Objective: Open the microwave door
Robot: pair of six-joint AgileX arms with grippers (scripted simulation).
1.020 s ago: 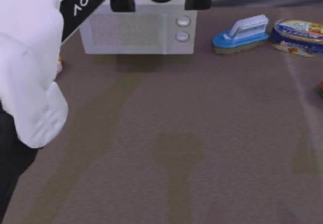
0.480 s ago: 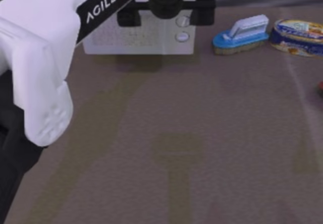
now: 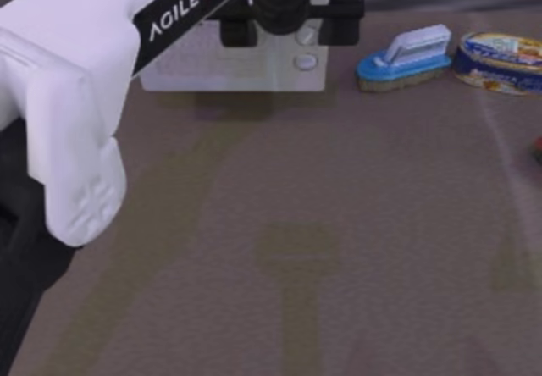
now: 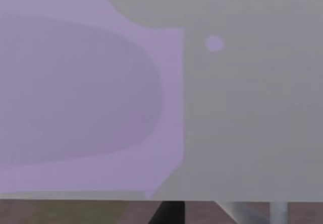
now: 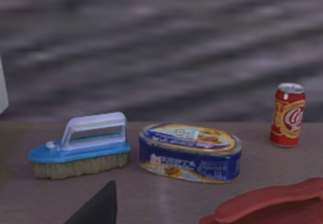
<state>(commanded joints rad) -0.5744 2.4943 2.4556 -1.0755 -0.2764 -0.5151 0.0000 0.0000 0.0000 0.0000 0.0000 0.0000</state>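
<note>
The white microwave (image 3: 233, 67) stands at the table's far edge, left of centre. Its two round silver knobs (image 3: 306, 61) show on the right of its front. The microwave door (image 3: 203, 61) with the grey mesh window lies flat against the front. My left arm reaches in from the left, and my left gripper (image 3: 290, 8) hangs over the microwave's top right, above the knobs. The left wrist view is filled by a pale microwave surface (image 4: 252, 108) very close up. My right gripper (image 5: 161, 219) is out of the top view and stands open, holding nothing.
Right of the microwave lie a blue scrub brush (image 3: 404, 58) and an oval blue tin (image 3: 500, 61). A red soda can (image 5: 287, 114) stands farther right, and a red object (image 5: 267, 206) lies close to my right gripper. The left arm's white body (image 3: 68, 122) covers the table's left.
My left gripper has shifted right and slightly nearer, from over the microwave's middle to above its knobs. The door looks unchanged. The other objects have not moved.
</note>
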